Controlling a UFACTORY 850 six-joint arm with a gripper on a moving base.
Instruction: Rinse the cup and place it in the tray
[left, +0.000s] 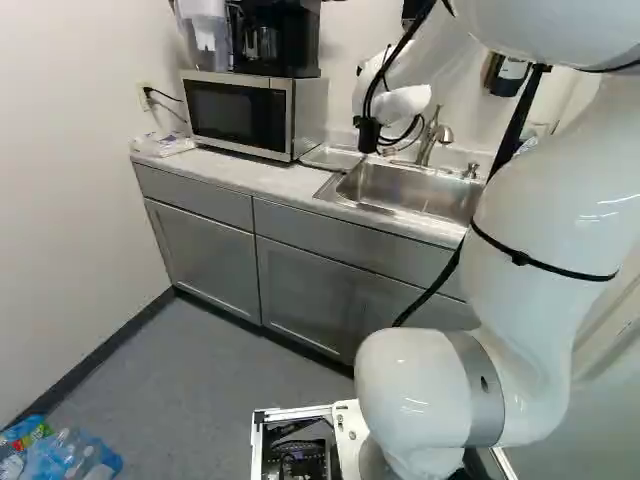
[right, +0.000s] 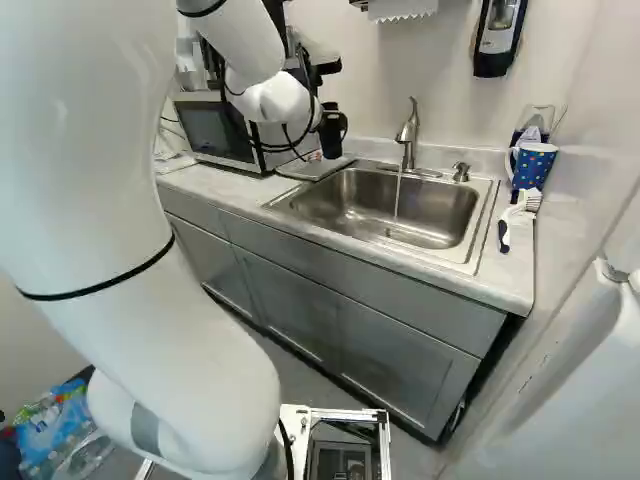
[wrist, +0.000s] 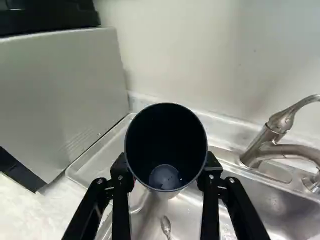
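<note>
At the far left, a pitcher (left: 205, 38) stands beside a coffee maker (left: 275, 38) on top of the microwave (left: 238, 112); what the pitcher holds, I cannot tell. Just right of the microwave lies the shallow metal tray (wrist: 102, 155), its visible part bare.

Next comes the dark cup (wrist: 165, 130), up in the air by the border between tray and sink. The gripper (wrist: 166, 168) has it clasped from both sides, mouth up. Inside, a paler round patch shows at the bottom; whether that is leftover water or only wet shine, I cannot tell.

To the right, a thin stream of water (right: 397, 195) runs from the faucet (right: 408, 135) into the sink (right: 440, 215). A spoon (wrist: 166, 226) lies on the steel on the near side of the cup, probably in the basin. Farther right stand a blue spotted mug (right: 532, 165), its inside hidden, and, nearer, a scrub brush (right: 520, 212).

The cup is well clear of the stream, so this looks like the placing step, though nothing proves the rinse. If so, the next move calls for centring it over the tray, lowering it level and letting go once its base sits flat.
</note>
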